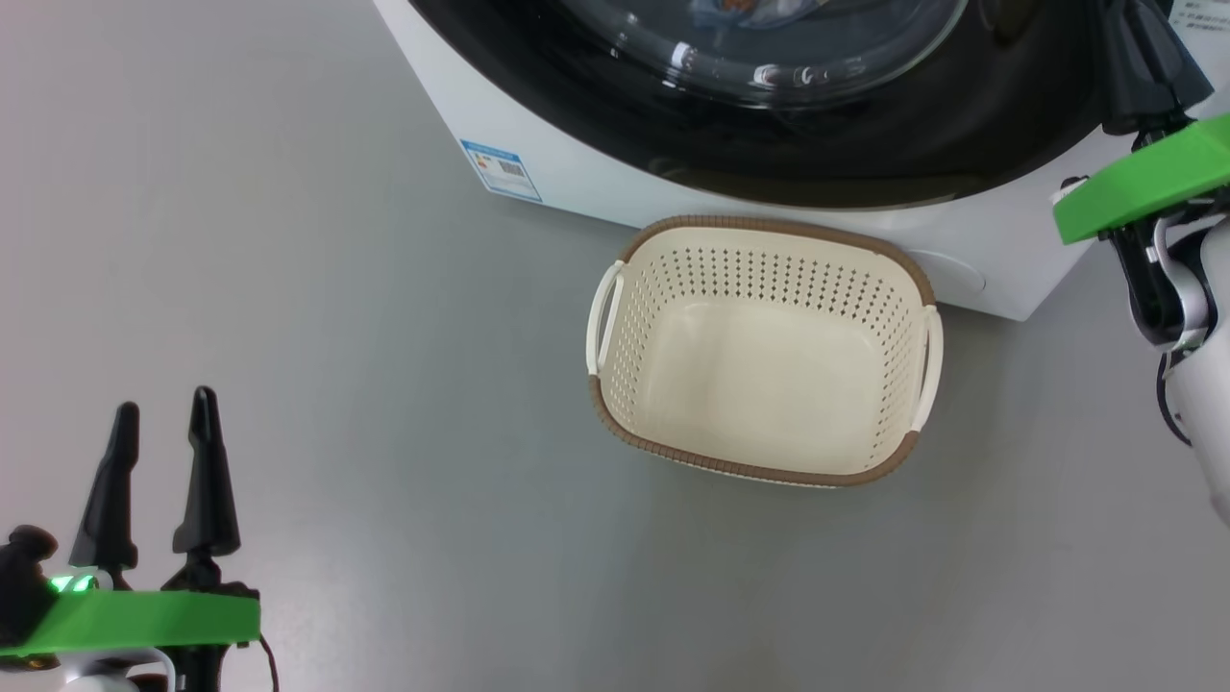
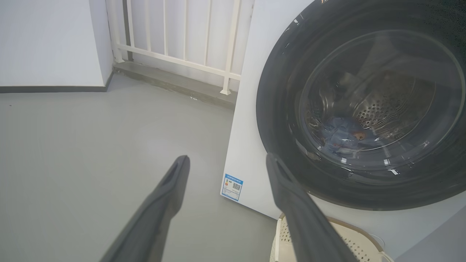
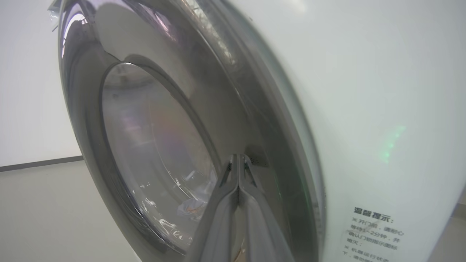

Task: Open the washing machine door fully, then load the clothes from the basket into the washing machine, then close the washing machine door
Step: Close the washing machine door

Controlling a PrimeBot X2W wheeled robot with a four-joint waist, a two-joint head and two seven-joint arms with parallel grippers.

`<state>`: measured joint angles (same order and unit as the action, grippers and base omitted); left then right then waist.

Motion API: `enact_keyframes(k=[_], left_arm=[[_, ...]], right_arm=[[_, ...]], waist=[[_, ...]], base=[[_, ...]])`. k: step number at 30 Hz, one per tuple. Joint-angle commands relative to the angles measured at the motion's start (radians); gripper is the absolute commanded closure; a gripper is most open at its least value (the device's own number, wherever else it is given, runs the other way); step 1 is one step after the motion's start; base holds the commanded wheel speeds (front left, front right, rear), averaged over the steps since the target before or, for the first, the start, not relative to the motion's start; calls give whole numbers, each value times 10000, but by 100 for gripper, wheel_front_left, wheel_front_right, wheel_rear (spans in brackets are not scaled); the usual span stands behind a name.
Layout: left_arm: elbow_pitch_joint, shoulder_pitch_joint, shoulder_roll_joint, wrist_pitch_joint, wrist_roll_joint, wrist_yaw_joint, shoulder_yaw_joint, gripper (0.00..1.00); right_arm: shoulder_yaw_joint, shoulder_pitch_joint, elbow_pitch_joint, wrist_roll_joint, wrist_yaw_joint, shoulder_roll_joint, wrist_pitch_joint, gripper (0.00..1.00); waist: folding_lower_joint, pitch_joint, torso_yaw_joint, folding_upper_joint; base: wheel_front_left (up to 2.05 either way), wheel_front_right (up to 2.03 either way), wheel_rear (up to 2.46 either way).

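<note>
The washing machine door (image 1: 865, 144) lies against the front of the white washing machine (image 1: 577, 173), black rim and glass window facing out. Through the glass (image 2: 364, 109) the light blue printed clothes (image 2: 342, 136) lie in the steel drum. The cream basket (image 1: 769, 226) stands on the floor before the machine with nothing in it. My right gripper (image 3: 238, 156) is shut, fingers pressed together, tips at the door's black rim (image 3: 83, 109) near its right edge; it sits high at the right (image 1: 1139, 38). My left gripper (image 1: 164, 404) hangs open at the lower left, holding nothing.
Grey floor (image 1: 288, 336) spreads to the left of the machine. A blue label sticker (image 2: 233, 186) marks the machine's lower left corner. A white railing (image 2: 182, 36) and a white wall (image 2: 47, 40) stand beyond. Printed warning text (image 3: 371, 233) sits on the machine's front.
</note>
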<state>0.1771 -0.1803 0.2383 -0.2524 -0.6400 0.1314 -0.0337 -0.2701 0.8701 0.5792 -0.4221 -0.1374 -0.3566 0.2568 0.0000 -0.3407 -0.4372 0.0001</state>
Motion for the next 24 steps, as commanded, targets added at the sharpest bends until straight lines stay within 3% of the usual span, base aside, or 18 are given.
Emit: enact_keyframes(k=[1,2,4,6,15,24], left_arm=[[-78,-32,509,-93,45,-8,353,0],[-50,-4,532,-93,46,-8,348,0],[-12,35,594,-93,52,-8,324,0],[2,72,671,-93,74,-8,290,0],[38,334,1017,-93,173,-8,65,0],[109,757,1212,-93,219,-8,-54,0]], right_arm=[[8,-422,-351,-96,67,117,49,93],[42,-555,-442,-114,67,158,49,75],[139,-858,-685,-153,67,245,49,49],[200,-1199,-987,-188,67,332,49,0],[187,-2620,-2105,-453,67,600,49,0],[185,-4048,-3311,-329,67,820,49,0]], waist=[[0,212,43,-1],[0,311,62,-1],[0,534,100,-1],[0,780,147,-1],[0,1877,524,-1],[0,2936,1351,-1]], base=[[0,0,0],[0,0,0],[0,0,0],[0,0,0],[0,0,0],[0,0,0]])
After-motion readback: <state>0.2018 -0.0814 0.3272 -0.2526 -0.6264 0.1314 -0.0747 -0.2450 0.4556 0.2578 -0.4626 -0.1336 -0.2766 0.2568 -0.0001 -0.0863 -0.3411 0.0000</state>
